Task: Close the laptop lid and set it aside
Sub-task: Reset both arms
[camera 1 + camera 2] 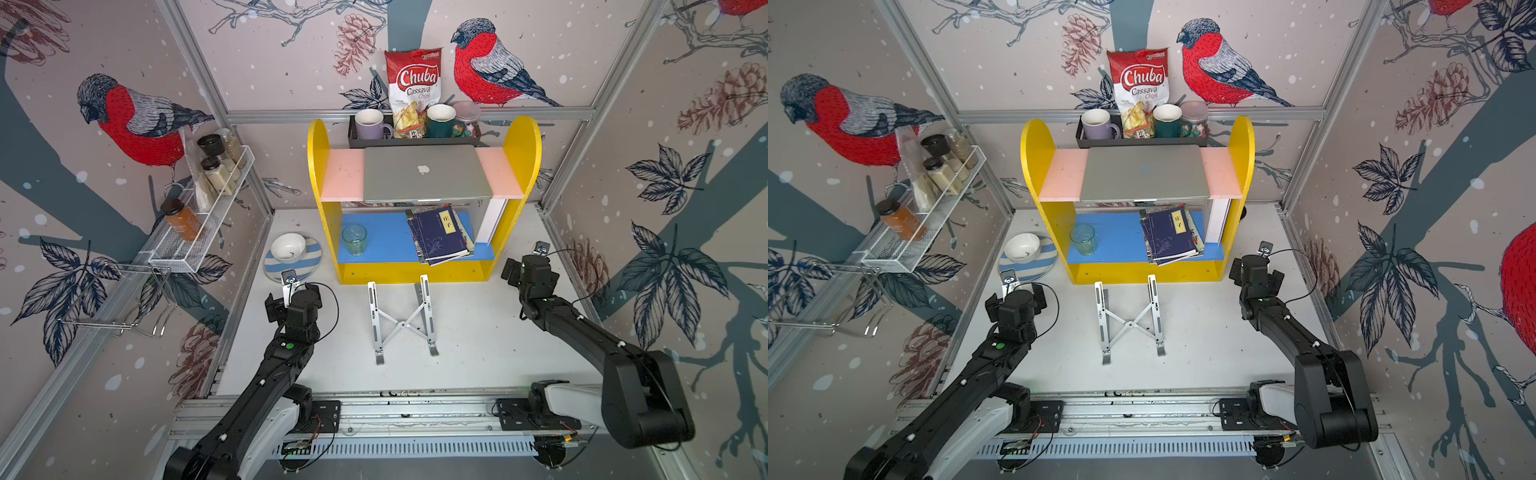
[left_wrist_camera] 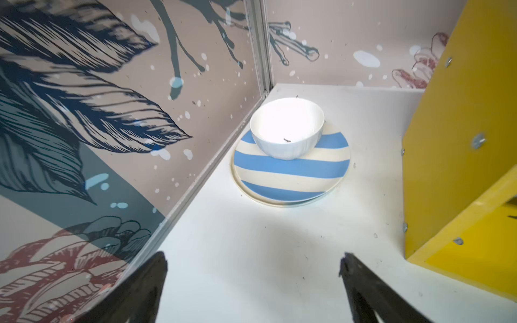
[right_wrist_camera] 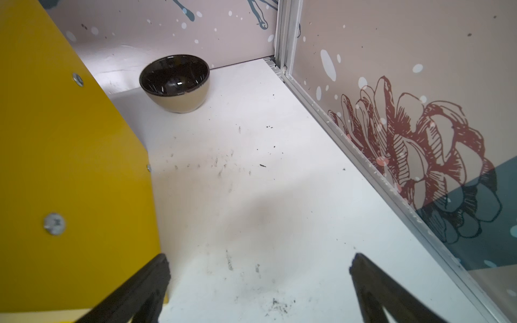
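Observation:
The silver-grey laptop (image 1: 428, 174) (image 1: 1144, 174) lies flat on the pink top board of the yellow shelf unit (image 1: 318, 166), in both top views. Its lid (image 1: 423, 183) is down, apple logo facing up. My left gripper (image 2: 253, 258) hovers low over the white table left of the shelf unit, open with nothing between its fingers, facing a striped plate. On the other side of the unit, near the side wall, my right gripper (image 3: 258, 258) is likewise open and empty. Both are well below and in front of the laptop.
A silver X-shaped folding stand (image 1: 403, 324) lies on the table between the arms. A white bowl (image 2: 286, 128) sits on the blue-striped plate (image 2: 291, 167). A dark bowl (image 3: 174, 84) stands behind the shelf unit's right side. A glass (image 1: 354, 239) and books (image 1: 442, 235) occupy the blue shelf.

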Robot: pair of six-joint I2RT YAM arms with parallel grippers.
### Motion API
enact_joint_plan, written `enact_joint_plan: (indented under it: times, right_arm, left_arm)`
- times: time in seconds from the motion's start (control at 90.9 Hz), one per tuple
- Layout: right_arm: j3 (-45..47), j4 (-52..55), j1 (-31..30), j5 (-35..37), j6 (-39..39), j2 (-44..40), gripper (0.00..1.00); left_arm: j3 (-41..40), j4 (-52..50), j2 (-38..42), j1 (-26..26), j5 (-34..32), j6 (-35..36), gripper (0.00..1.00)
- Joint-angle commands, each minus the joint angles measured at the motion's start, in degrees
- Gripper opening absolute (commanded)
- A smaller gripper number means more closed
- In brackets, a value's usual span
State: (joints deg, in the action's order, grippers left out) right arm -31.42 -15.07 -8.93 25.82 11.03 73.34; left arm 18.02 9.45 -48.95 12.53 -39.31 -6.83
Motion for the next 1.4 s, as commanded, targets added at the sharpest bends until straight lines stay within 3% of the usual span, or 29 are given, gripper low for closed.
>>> enact_joint_plan:
  times: [0.0, 0.143, 0.297, 0.418, 0.517, 0.605, 0.803, 1.387]
  right_arm:
    - [2.58, -7.91, 0.12, 2.63, -4.64, 2.62, 1.0]
    - [5.16, -14.17, 2.61, 0.25, -3.09, 4.59, 1.0]
    - [8.79, -26.78, 4.46, -4.24, -4.03, 6.6, 1.0]
    - [13.69, -40.73, 5.03, -6.97, -4.89, 12.11, 1.0]
    - [13.04, -42.51, 4.54, -5.88, -5.07, 13.8, 1.0]
    - [11.15, -36.85, 4.89, -6.9, -4.84, 13.04, 1.0]
    - [10.94, -36.6, 4.93, -6.84, -4.81, 13.15, 1.0]
    - [10.9, -36.52, 4.6, -6.31, -5.05, 13.23, 1.0]
  left_arm:
    - [-1.04, 16.68, -8.43, -1.92, 6.62, 1.44, 0.95]
    - [-2.91, 36.5, -22.64, -3.04, 11.35, 6.1, 0.95]
    - [-1.06, 44.6, -31.93, -4.82, 16.19, 9.48, 0.95]
    - [-4.93, 64.86, -43.12, -6.03, 16.09, 9.02, 0.96]
    - [-1.67, 49.75, -38.12, -7.01, 17.46, 7.15, 0.95]
    - [-0.43, 52.46, -40.67, -7.67, 17.91, 7.06, 0.95]
    - [4.35, 41.26, -39.67, -8.34, 17.26, 5.47, 0.95]
    - [4.13, 42.22, -39.82, -8.5, 19.52, 6.54, 0.96]
